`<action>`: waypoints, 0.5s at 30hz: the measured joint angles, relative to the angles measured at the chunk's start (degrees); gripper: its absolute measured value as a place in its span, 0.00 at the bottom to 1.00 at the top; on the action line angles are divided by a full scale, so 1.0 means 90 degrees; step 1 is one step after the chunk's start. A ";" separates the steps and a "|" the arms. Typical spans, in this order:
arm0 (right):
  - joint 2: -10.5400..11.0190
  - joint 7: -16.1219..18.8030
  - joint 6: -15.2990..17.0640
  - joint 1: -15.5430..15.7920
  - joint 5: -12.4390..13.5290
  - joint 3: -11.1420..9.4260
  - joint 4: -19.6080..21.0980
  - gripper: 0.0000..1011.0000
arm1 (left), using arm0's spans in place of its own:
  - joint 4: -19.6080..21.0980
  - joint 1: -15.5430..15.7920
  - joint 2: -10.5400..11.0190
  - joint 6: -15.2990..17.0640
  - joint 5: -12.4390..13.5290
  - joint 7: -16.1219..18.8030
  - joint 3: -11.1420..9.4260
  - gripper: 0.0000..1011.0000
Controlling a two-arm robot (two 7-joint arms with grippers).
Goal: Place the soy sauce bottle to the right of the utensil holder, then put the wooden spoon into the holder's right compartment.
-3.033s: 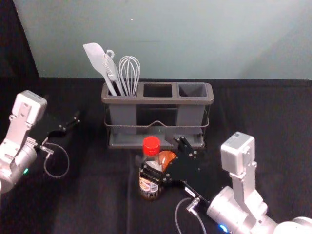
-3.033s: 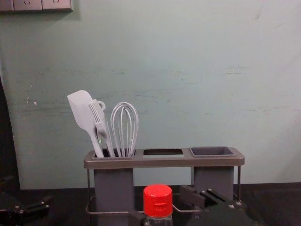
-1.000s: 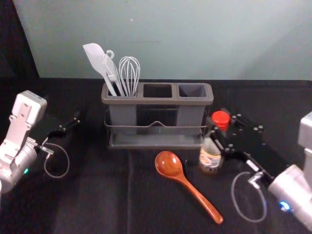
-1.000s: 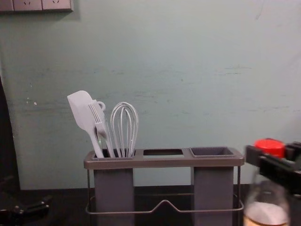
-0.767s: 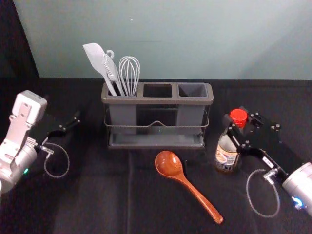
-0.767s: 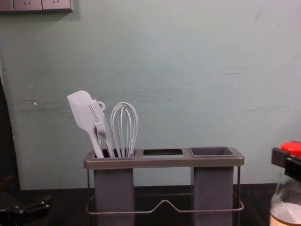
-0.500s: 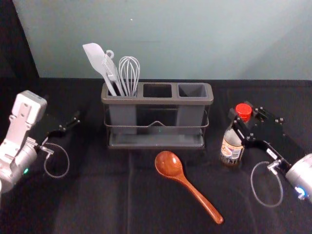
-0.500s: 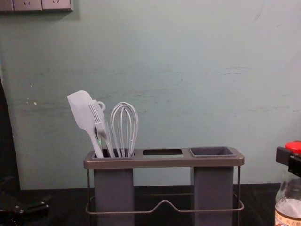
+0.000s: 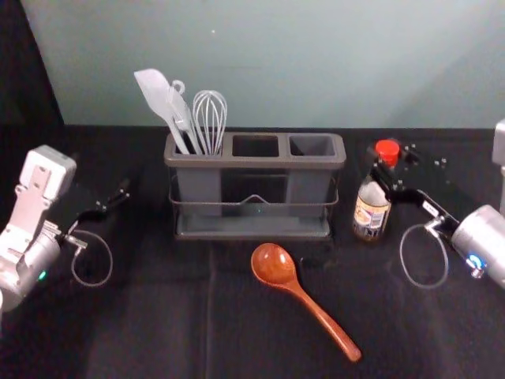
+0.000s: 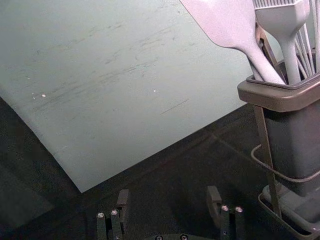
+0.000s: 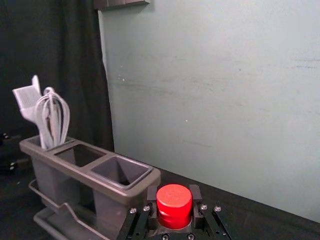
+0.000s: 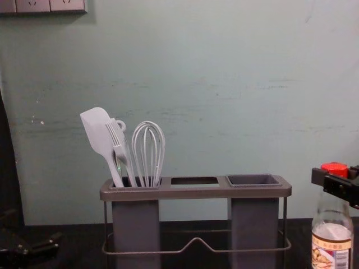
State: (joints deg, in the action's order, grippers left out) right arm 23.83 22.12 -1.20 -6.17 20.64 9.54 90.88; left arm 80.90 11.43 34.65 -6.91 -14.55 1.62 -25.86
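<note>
My right gripper [image 9: 384, 167] is shut on the neck of the upright soy sauce bottle [image 9: 371, 208], just right of the utensil holder [image 9: 254, 163] with a small gap between them. In the right wrist view, the red bottle cap [image 11: 174, 205] sits between the fingertips of my right gripper [image 11: 174, 196]. Bowl toward the holder, the wooden spoon [image 9: 301, 298] lies on the black cloth in front. The holder's right compartment [image 9: 312, 147] is empty. My left gripper [image 9: 112, 200] stays parked at the left; the left wrist view has the left gripper [image 10: 168, 199] open and empty.
A white spatula [image 9: 160, 96], a brush and a whisk [image 9: 210, 118] stand in the holder's left compartment, rising well above its rim. Behind the black-covered table [image 9: 142, 316] is a pale wall [image 9: 316, 63].
My right gripper has carried the bottle from in front of the holder to its right, uncovering the spoon, and most recently back toward the wall. The left arm has stayed still.
</note>
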 joint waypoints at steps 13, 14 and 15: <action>-0.0204 0.0140 -0.0266 -0.0399 0.0313 0.0170 -0.0638 0.38 | 0.0000 0.0000 0.0000 0.0000 0.0000 0.0000 0.0000 0.99; -0.0217 0.0141 -0.0276 -0.0423 0.0334 0.0183 -0.0677 0.38 | 0.0000 0.0000 0.0000 0.0000 0.0000 0.0000 0.0000 0.99; -0.0217 0.0141 -0.0276 -0.0423 0.0334 0.0183 -0.0677 0.38 | 0.0000 0.0000 0.0000 0.0000 0.0000 0.0000 0.0000 0.99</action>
State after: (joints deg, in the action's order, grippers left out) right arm 21.88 23.39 -3.68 -9.98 23.64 11.18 84.79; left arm 80.90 11.43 34.65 -6.91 -14.55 1.62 -25.86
